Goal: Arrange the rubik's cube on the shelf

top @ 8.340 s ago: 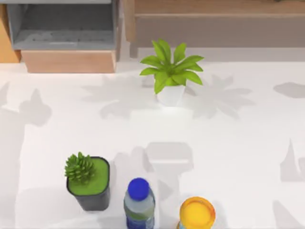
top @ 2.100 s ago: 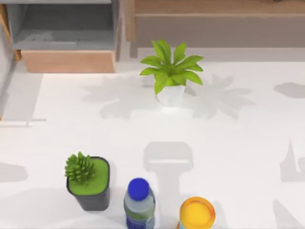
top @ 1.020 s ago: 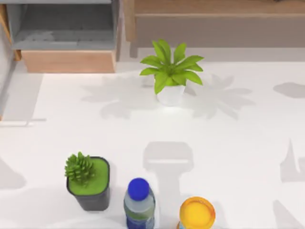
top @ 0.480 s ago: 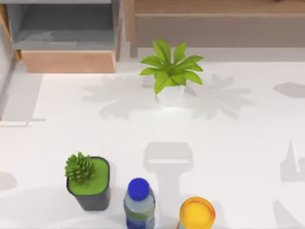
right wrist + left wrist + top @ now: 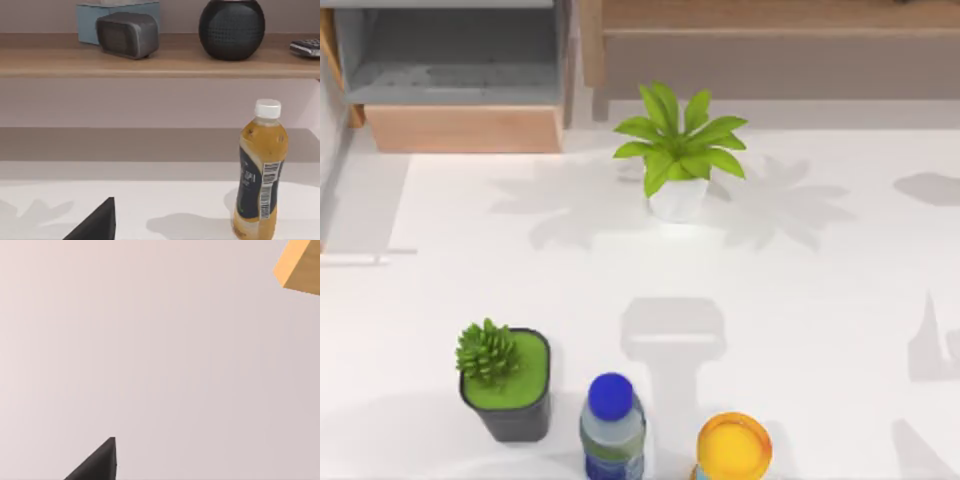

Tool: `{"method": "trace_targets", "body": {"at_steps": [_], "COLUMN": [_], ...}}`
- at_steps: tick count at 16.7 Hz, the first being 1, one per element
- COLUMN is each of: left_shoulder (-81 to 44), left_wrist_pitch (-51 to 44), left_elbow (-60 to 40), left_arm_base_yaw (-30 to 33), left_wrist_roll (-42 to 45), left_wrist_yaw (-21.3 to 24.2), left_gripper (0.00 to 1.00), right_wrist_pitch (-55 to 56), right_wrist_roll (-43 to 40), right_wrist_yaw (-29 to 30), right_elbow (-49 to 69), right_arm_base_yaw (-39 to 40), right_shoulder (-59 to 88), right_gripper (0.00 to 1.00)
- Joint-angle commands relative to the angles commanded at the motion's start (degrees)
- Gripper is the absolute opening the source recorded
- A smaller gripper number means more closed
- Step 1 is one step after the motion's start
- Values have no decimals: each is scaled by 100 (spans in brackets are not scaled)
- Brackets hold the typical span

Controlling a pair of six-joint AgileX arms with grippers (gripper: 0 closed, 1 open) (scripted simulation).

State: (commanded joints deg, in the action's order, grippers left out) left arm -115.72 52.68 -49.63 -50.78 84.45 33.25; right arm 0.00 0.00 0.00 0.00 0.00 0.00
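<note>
Where the white table (image 5: 840, 300) meets the back wall, a grey compartment (image 5: 455, 60) sits at left and the tan shelf (image 5: 770, 15) runs right. Between them, nearer, stands a leafy plant (image 5: 678, 150). Along the front edge: succulent pot (image 5: 506, 380), blue-capped bottle (image 5: 612, 425), orange-lidded bottle (image 5: 733, 447). Finger state cannot be told for either gripper.

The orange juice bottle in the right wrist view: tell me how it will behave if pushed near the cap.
The juice bottle stands upright, tall and narrow, so a push near its white cap would probably tip it. It looks nearly full, so likely heavy for its size. Its smooth round body would likely roll once down on the white table.
</note>
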Motion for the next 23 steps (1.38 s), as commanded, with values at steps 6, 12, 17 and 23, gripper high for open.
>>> {"method": "trace_targets", "body": {"at_steps": [6,12,17,23], "left_shoulder": [-316,-1014,-1875,-2875], "left_wrist_pitch": [-3760,-7786,-10841,-13410], "left_elbow": [-2899,-6025,-8237,-10028], "left_arm_base_yaw": [185,927,1745,2597], "left_wrist_roll": [-902,-1994,-2874,-3670], "left_wrist_yaw": [-859,-1588,-2041,-2372], "left_gripper": [100,100,100,100], "right_wrist_pitch": [0,0,0,0], "right_wrist_roll": [0,0,0,0], "right_wrist_yaw": [0,0,0,0], "right_elbow": [0,0,0,0], "right_arm_base_yaw": [0,0,0,0], "right_shoulder": [0,0,0,0], "right_gripper": [100,100,100,100]}}
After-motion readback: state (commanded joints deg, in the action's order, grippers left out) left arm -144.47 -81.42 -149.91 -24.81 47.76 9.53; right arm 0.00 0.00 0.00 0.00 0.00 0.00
